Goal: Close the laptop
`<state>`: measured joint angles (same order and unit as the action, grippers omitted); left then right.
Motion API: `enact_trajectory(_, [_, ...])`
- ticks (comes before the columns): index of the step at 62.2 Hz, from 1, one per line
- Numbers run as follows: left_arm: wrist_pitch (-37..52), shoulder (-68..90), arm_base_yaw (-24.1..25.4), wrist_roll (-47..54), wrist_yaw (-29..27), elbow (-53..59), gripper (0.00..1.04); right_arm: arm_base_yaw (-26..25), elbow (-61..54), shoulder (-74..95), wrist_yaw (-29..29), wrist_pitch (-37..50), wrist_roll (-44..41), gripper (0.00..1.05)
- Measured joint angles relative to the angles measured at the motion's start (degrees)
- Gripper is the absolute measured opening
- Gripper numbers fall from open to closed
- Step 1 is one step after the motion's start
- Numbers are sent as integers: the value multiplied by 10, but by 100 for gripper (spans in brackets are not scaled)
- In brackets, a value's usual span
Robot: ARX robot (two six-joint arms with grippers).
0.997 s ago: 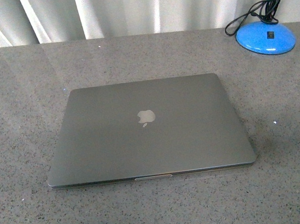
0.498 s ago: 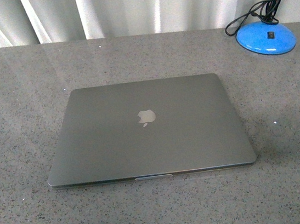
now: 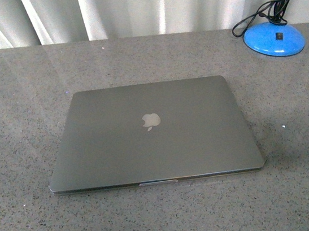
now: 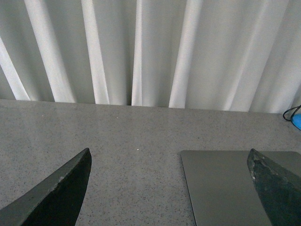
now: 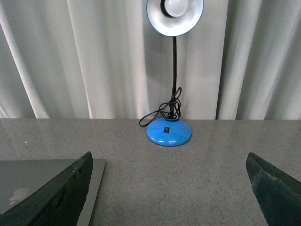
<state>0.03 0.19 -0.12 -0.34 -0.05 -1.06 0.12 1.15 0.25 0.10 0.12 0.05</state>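
The grey laptop (image 3: 151,133) lies shut and flat in the middle of the table, its pale apple logo facing up. Neither gripper shows in the front view. In the left wrist view my left gripper (image 4: 171,188) is open and empty, over the bare table beside the laptop's lid (image 4: 221,188). In the right wrist view my right gripper (image 5: 169,188) is open and empty, with the laptop's edge (image 5: 33,181) at one finger and bare table between the fingers.
A blue desk lamp base (image 3: 274,39) with a black cord stands at the table's back right; it also shows in the right wrist view (image 5: 168,132). Pale curtains (image 3: 129,8) hang behind the speckled grey table (image 3: 17,111).
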Motion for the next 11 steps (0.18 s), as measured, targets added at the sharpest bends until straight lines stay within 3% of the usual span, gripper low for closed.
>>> enact_trajectory(11, [0,0,0,0,0,0,98,0,0,0,0,0,0,95])
